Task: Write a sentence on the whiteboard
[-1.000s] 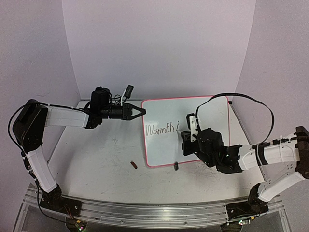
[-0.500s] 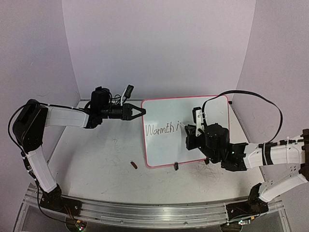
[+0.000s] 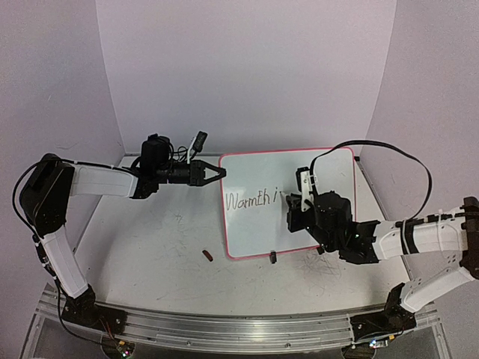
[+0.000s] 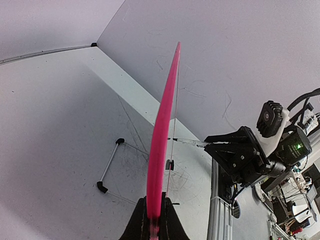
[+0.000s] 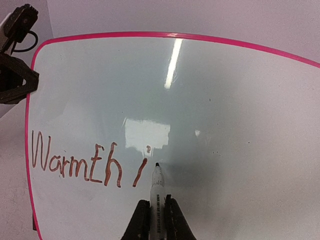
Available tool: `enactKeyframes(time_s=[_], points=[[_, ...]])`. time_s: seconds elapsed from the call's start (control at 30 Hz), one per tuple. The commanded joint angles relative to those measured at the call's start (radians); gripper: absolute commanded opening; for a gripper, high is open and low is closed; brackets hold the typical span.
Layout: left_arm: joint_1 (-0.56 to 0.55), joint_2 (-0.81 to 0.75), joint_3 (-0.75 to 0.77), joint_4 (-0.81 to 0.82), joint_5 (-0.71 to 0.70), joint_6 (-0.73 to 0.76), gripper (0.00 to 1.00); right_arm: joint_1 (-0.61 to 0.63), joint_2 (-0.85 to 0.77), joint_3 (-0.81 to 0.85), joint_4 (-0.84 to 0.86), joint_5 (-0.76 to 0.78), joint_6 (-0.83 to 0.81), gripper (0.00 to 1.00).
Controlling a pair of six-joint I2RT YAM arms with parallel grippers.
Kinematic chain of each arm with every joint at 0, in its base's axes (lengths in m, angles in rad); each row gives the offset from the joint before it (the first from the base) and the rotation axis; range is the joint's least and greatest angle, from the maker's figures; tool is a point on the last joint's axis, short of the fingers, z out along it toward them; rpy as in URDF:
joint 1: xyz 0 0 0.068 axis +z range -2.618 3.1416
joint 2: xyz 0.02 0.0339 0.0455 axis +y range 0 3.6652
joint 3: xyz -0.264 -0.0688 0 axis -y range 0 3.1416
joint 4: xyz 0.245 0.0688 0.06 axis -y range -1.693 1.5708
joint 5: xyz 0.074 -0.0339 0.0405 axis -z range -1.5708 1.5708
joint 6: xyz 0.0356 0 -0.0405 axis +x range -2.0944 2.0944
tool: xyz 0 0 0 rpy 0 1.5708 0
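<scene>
The whiteboard (image 3: 258,170), white with a pink frame, stands upright on the table and carries the red-brown letters "WarmEhi" (image 5: 75,165). My left gripper (image 3: 217,173) is shut on the board's left frame edge (image 4: 161,135), with the pink rim pinched between its jaws (image 4: 154,212). My right gripper (image 5: 156,202) is shut on a white marker (image 5: 157,185). The marker's dark tip is at the board's face just right of the "i". In the top view the right gripper (image 3: 294,208) is in front of the board's middle.
A small red-brown cap (image 3: 208,255) lies on the scuffed grey table (image 3: 150,247) left of the board's lower corner. A black clip foot (image 3: 273,258) sits at the board's bottom edge. Behind the board lies a thin metal rod with black ends (image 4: 109,165).
My right gripper with the marker has moved a little up and to the right along the board. The left gripper and the board have not moved.
</scene>
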Motion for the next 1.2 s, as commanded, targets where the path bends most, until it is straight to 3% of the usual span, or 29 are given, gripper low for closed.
enactKeyframes(time_s=[0.0,1.17], points=[[-0.035,-0.002,0.007,-0.064,-0.014,0.025,0.00,-0.006,0.007,0.042,0.052,0.003,-0.014,0.00],[-0.035,-0.012,0.004,-0.063,-0.013,0.026,0.00,0.039,0.011,0.004,-0.083,0.039,0.106,0.00]])
